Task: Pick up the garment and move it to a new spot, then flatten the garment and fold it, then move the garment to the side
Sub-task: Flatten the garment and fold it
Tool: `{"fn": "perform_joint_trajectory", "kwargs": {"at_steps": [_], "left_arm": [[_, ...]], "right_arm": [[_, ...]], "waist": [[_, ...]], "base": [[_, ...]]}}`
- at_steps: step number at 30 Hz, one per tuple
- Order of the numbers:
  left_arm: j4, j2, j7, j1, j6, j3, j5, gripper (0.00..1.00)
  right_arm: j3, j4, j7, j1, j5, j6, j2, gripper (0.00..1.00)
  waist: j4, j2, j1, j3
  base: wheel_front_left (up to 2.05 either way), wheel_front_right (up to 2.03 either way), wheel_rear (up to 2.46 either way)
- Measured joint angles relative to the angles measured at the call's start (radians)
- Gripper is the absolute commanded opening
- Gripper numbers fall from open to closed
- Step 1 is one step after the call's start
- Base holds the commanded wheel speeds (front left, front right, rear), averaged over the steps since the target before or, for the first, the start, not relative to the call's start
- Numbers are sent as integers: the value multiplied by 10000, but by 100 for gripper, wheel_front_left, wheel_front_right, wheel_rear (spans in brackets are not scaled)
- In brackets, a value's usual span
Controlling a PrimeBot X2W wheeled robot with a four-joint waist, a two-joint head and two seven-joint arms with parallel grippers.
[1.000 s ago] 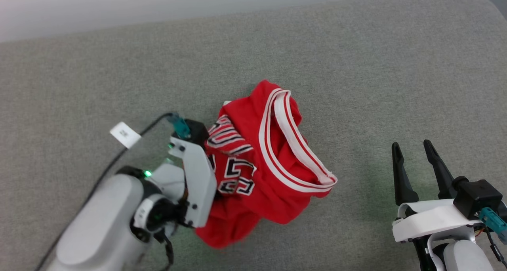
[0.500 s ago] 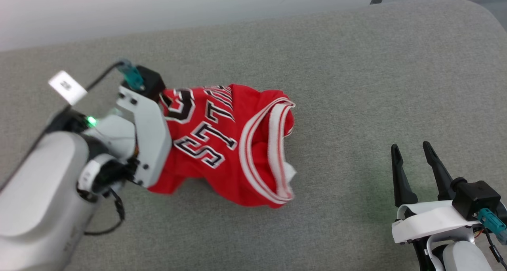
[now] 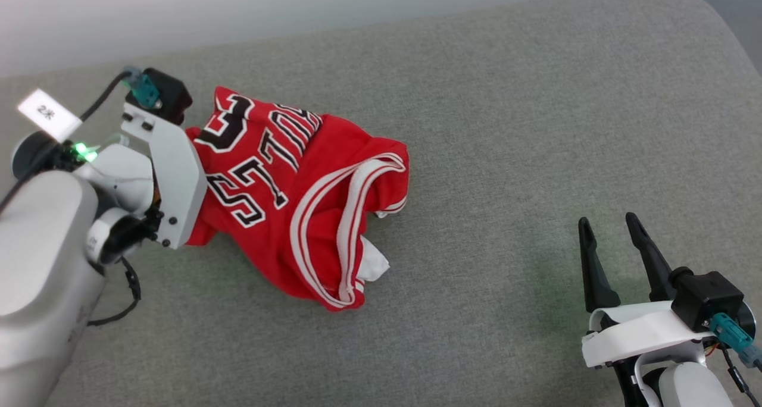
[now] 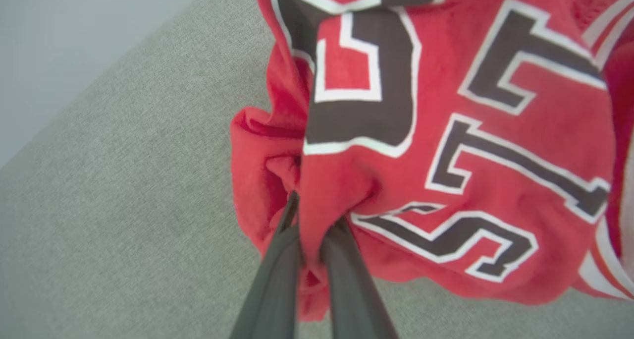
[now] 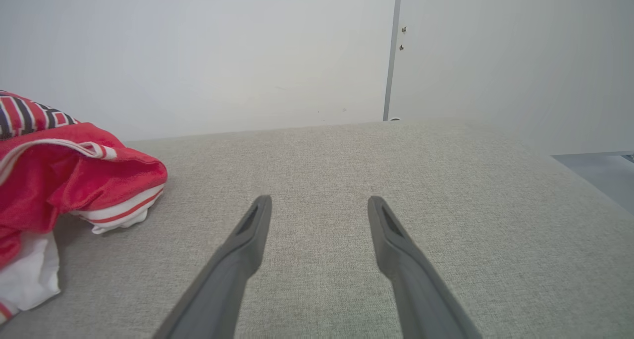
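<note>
The garment, a red jersey with black white-outlined lettering and white-and-red striped trim, hangs bunched at the left of the grey surface, its lower folds trailing down to the cushion. In the left wrist view my left gripper is shut on a pinched fold of the garment; in the head view its fingers are hidden behind the white wrist housing. My right gripper stands open at the lower right, well apart from the cloth. Between its fingers lies only bare cushion, with the garment off to the left.
The grey fabric surface spreads wide to the right and front of the jersey. Its far edge meets a pale wall, and the far right corner is rounded. A dark cable with a white tag runs from my left wrist.
My left gripper has carried the garment up and to the left across the surface, and the cloth has stretched out so the lettering shows. The right gripper has stayed in place, open.
</note>
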Motion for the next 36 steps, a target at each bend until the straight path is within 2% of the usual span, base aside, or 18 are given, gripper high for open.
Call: {"fn": "perform_joint_trajectory", "kwargs": {"at_steps": [3,4,6,7,8,14,20,26,27,28,31,32,33,36], "left_arm": [[554,-121,-539,-75,-4,-309,-31,0],[708,-169,-654,-100,-4,-428,-58,11],[988,-238,-851,-151,-6,-629,-174,40],[1097,-263,-940,-202,-6,-727,-224,78],[1197,-270,-1030,-260,-8,-788,-230,100],[1551,-244,-1292,-616,-21,-984,-280,100],[957,-261,-1452,-701,35,-943,-374,100],[-458,-349,-777,-252,727,-767,-938,100],[-458,-349,-777,-252,727,-767,-938,100],[-1104,-437,-437,76,1016,-746,-1237,100],[-2148,-617,63,553,1375,-757,-1749,100],[-2148,-617,63,553,1375,-757,-1749,100],[-2805,-596,407,802,1565,-899,-1818,100],[-3267,-579,686,1061,1804,-980,-1971,100]], "right_arm": [[15,4,0,-5,13,0,-2,100],[17,6,0,-8,13,0,-2,100],[13,19,0,-15,13,0,-2,100],[6,27,0,-16,13,0,-2,100],[-4,35,0,-16,13,0,-2,100],[-71,81,0,-10,0,0,0,100],[-134,109,-2,29,-17,0,-2,100],[-155,125,0,132,-42,0,0,100],[-155,125,0,132,-42,0,0,100],[-165,127,0,131,-63,0,2,100],[-165,134,0,130,-63,0,2,100],[-165,134,0,130,-63,0,2,100],[-155,134,0,130,-63,0,0,100],[-117,128,0,128,-48,0,2,100]], "waist": [[-62,0,0,84],[-74,0,0,103],[-75,0,0,120],[-63,0,0,119],[-46,0,0,116],[129,0,0,-15],[390,0,0,-239],[633,0,0,-445],[633,0,0,-445],[689,0,0,-493],[729,0,0,-530],[729,0,0,-530],[717,0,0,-523],[683,0,0,-510]], "base": [[0,0,0],[0,0,0],[0,0,0],[0,0,0],[0,0,0],[0,0,0],[0,0,0],[0,0,0],[0,0,0],[0,0,0],[0,0,0],[0,0,0],[0,0,0],[0,0,0]]}}
